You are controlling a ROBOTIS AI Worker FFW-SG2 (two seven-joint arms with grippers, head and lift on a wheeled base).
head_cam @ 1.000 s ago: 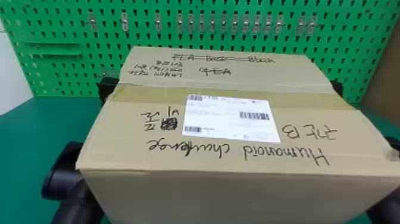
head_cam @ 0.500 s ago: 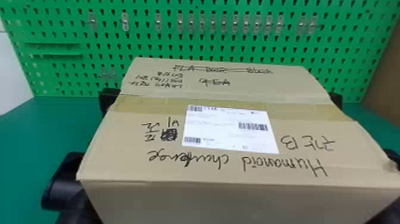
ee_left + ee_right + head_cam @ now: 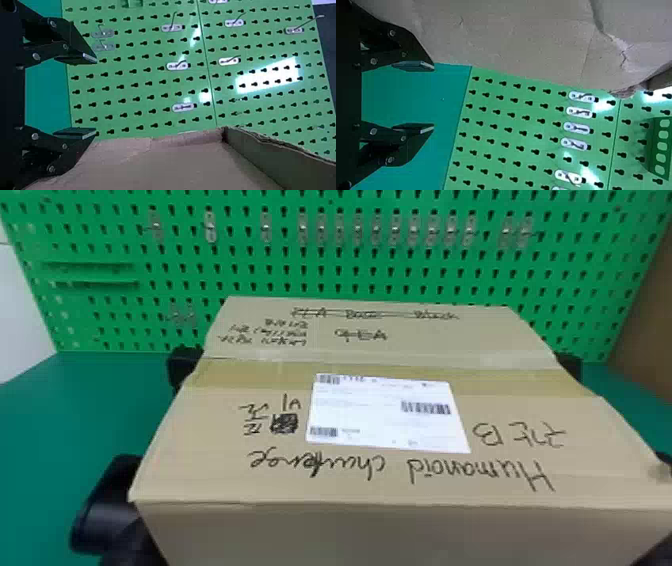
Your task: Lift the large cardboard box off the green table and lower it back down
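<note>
The large cardboard box (image 3: 380,490) lies level, its labelled top up, between both arms; its underside is hidden, so I cannot tell whether it touches the green table (image 3: 35,425). Beside its far left side is my left gripper (image 3: 184,366), with my right gripper (image 3: 571,369) at the far right side, partly hidden. In the left wrist view, the left gripper (image 3: 94,96) is open, nothing between its fingers, one finger alongside the box (image 3: 186,166). The right wrist view has the right gripper (image 3: 433,97) likewise open, one finger against or close beside the box (image 3: 514,43).
A green pegboard (image 3: 350,250) with small metal hooks stands behind the table. Bare tabletop borders the box on the left. At the far right edge is a brown surface (image 3: 645,325), and a green slotted holder (image 3: 661,148) is mounted on the pegboard.
The box and both grippers have shifted down together in the head view, which looks like a lowering. The box stays level between the arms.
</note>
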